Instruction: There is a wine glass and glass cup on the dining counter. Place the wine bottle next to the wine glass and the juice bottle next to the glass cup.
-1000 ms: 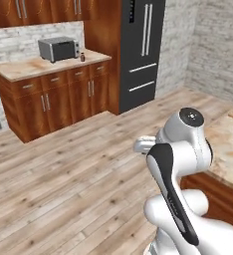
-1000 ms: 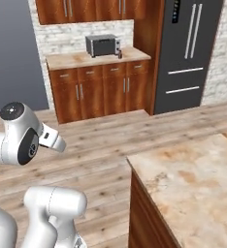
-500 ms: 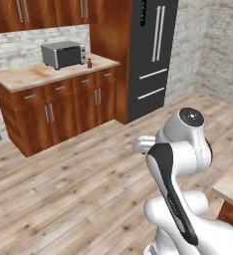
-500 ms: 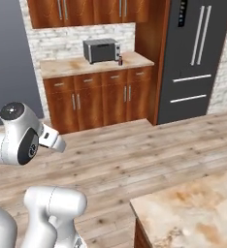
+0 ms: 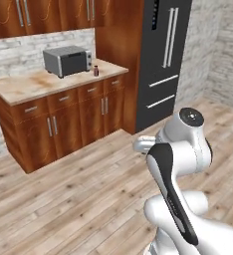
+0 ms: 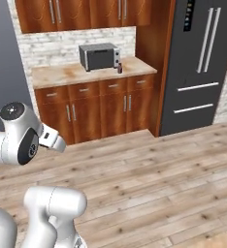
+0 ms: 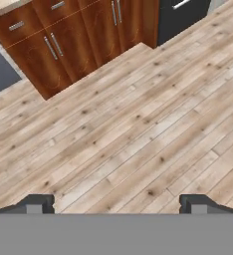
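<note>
A small dark reddish juice bottle (image 5: 95, 71) stands on the wall counter just right of the microwave, and the right base view shows the juice bottle (image 6: 119, 68) there as well. My gripper (image 7: 116, 203) is open, nothing between its dark fingertips (image 7: 37, 203), and it looks down on bare wooden floor some way short of that counter. The wine bottle, wine glass, glass cup and dining counter are out of view.
The wall counter (image 5: 24, 87) has brown cabinets below and carries a grey microwave (image 5: 67, 60). A tall dark fridge (image 5: 166, 55) stands to its right. Wide plank floor (image 6: 149, 169) lies between me and the cabinets. A grey wall panel (image 6: 1, 63) is at far left.
The whole picture has shifted because the base moved: the wall counter, microwave and fridge look nearer, and the marbled counter has slid out at the lower right. The gripper stays open.
</note>
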